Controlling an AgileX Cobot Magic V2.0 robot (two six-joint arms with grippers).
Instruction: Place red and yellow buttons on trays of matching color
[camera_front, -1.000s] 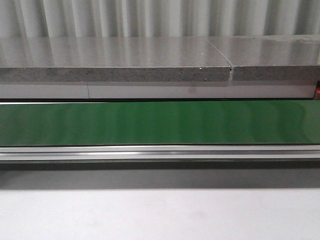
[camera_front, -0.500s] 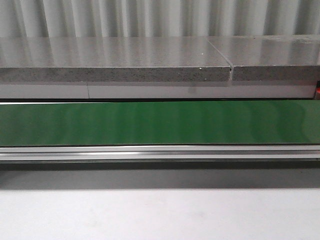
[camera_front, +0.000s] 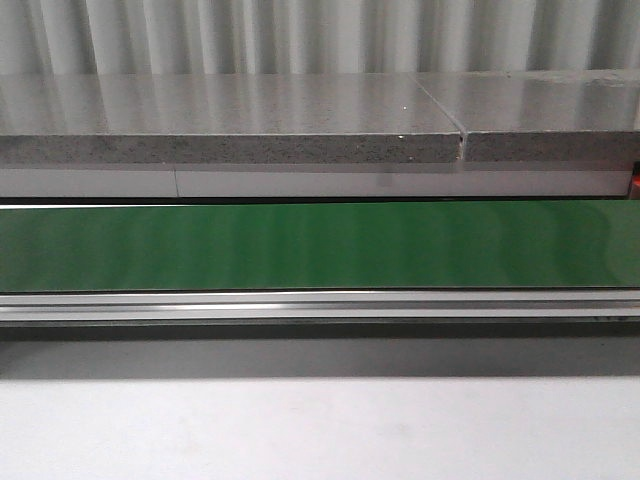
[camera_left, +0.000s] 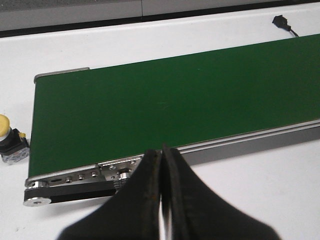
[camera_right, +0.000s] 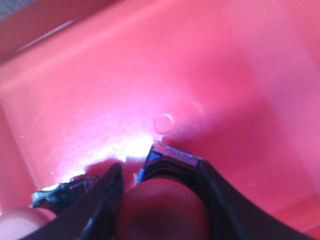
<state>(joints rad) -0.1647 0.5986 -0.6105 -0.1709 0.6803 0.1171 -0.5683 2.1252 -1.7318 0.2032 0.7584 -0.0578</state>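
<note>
In the right wrist view my right gripper (camera_right: 159, 186) is shut on a red button (camera_right: 165, 212), one finger on each side of its dome. It hangs low inside the red tray (camera_right: 150, 65). The button's black base (camera_right: 172, 165) points at the tray floor. A second red button (camera_right: 22, 220) lies in the tray beside it. In the left wrist view my left gripper (camera_left: 161, 151) is shut and empty, over the white table by the conveyor's near rail. A yellow button (camera_left: 7, 137) stands on the table off the belt's end. The yellow tray is out of view.
The green conveyor belt (camera_front: 320, 245) runs across the front view with an aluminium rail (camera_front: 320, 305) along its near side and a grey stone shelf (camera_front: 230, 125) behind. A black cable plug (camera_left: 281, 22) lies beyond the belt. Neither arm shows in the front view.
</note>
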